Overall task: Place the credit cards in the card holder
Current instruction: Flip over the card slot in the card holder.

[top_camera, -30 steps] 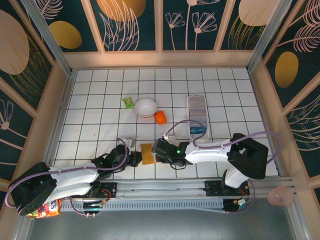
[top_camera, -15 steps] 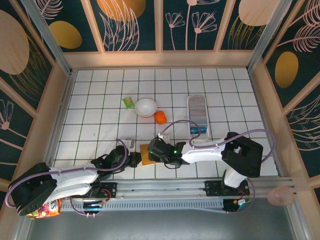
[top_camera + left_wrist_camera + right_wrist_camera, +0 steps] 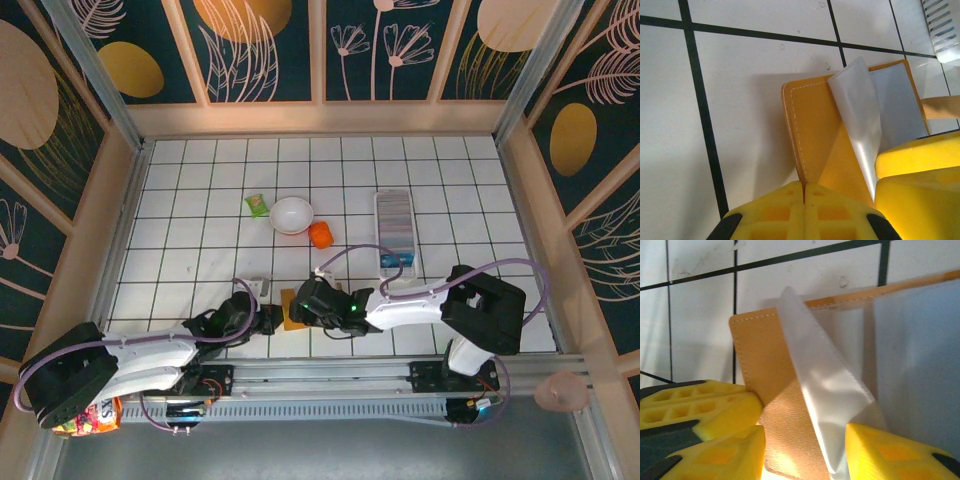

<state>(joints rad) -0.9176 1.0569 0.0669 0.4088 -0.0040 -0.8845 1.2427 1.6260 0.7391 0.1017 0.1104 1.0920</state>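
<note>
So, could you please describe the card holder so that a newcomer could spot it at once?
On the white tiled table, look near the front edge, between the two grippers, in front of the white bowl and the small orange object. The card holder is the tan stitched wallet with clear plastic sleeves.

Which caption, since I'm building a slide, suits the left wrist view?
Left tool shut on the tan wallet, its grey inner flap lifted.
</note>
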